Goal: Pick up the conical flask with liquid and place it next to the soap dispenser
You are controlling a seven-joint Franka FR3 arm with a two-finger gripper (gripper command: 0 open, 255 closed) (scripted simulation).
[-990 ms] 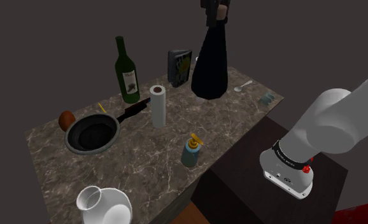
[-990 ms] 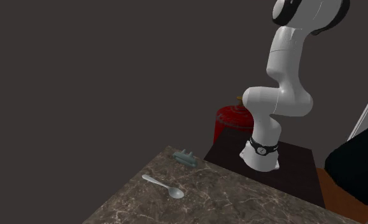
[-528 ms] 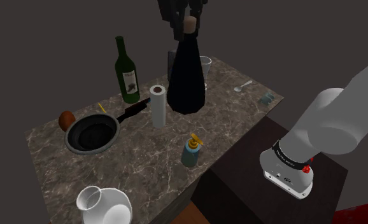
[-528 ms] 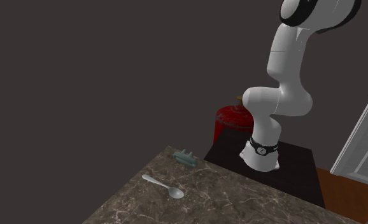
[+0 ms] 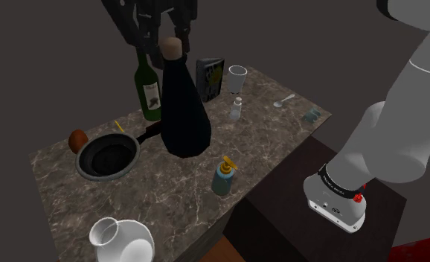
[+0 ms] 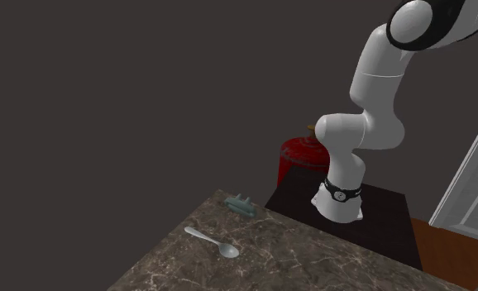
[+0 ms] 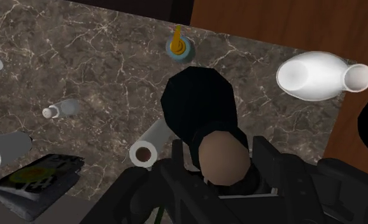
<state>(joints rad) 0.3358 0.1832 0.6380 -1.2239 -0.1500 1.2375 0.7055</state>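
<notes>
A dark marbled table (image 5: 169, 197) is seen spread with kitchen things, and the white arm (image 5: 399, 126) is reached over it from the dark stand (image 5: 277, 212) at the shoulder view's lower right. The conical flask (image 5: 185, 112) is drawn opaque black throughout, with a wide cone-shaped body, a long narrowing neck and a tan cork stopper (image 5: 170, 48). It is held upright over the middle of the table and appears raised off the surface. The black gripper (image 5: 165, 39) is closed narrowly on the flask's top, the stopper being flanked by the fingers (image 7: 179, 159) in the wrist view. A dark frying pan (image 5: 108, 156) is laid to the shoulder view's left of the flask, and a green bottle (image 5: 148, 85) is stood on the far side. A white round flask (image 5: 124, 238) is laid at the near-left corner. The blue soap dispenser (image 5: 223, 177), topped by a yellow pump, is stood by the near edge, right of the black flask and apart from it. A clear glass (image 5: 237, 76) and a spoon (image 5: 284, 100) are set toward the far right.
</notes>
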